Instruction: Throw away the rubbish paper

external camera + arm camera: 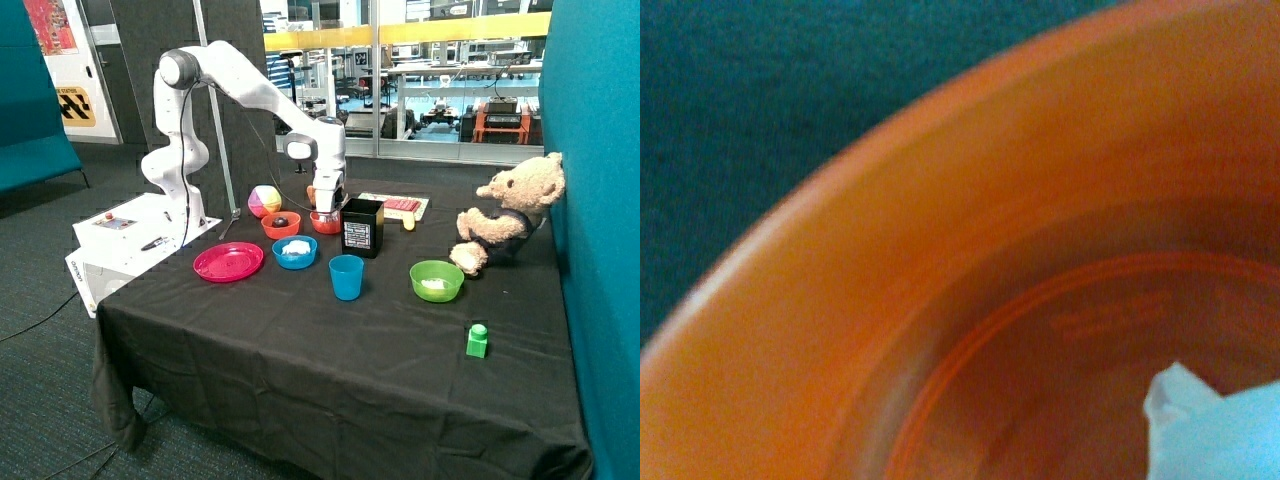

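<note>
My gripper (326, 212) reaches down into an orange bowl (324, 224) that stands beside a black box (361, 227). The wrist view looks straight into that orange bowl (940, 250), and a white paper wad (1215, 425) lies on its floor at the picture's edge. More white paper wads lie in a blue bowl (295, 251), with the paper (296, 246) showing inside, and in a green bowl (437, 281), with the paper (434, 285) inside. The black box is open at the top.
A second orange bowl (280, 224) holds something dark. A pink plate (228, 262), a blue cup (347, 277), a green block (477, 340), a teddy bear (510, 210), a multicoloured ball (264, 200) and a flat tray (398, 206) also sit on the black cloth.
</note>
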Controlling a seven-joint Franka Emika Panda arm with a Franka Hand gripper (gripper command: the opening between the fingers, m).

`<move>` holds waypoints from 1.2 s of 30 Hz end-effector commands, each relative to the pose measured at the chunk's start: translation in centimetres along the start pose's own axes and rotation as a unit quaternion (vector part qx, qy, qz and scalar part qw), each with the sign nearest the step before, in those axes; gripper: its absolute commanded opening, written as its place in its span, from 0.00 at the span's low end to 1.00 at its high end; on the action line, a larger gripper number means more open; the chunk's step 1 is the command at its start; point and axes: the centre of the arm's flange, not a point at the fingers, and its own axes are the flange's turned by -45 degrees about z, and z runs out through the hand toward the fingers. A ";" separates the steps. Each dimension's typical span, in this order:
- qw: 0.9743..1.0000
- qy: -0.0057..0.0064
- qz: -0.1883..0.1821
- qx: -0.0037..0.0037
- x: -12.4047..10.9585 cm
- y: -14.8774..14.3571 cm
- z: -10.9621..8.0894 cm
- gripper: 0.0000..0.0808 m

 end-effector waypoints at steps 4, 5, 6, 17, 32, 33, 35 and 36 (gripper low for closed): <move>1.000 -0.002 -0.008 0.000 -0.1 -0.6 0.7 0.59; 1.000 -0.002 -0.007 0.000 -0.2 -0.7 0.7 0.48; 1.000 -0.002 -0.007 0.000 -0.2 -0.7 0.6 0.41; 1.000 -0.002 0.004 0.000 -0.3 -0.4 0.1 0.00; 1.000 -0.002 0.005 0.000 -0.2 0.0 -0.7 0.00; 1.000 -0.002 0.005 0.000 -0.3 0.1 -0.7 0.00; 1.000 -0.002 0.004 0.000 -0.4 0.1 -0.9 0.00; 1.000 -0.002 0.004 0.000 -0.4 0.1 -1.0 0.00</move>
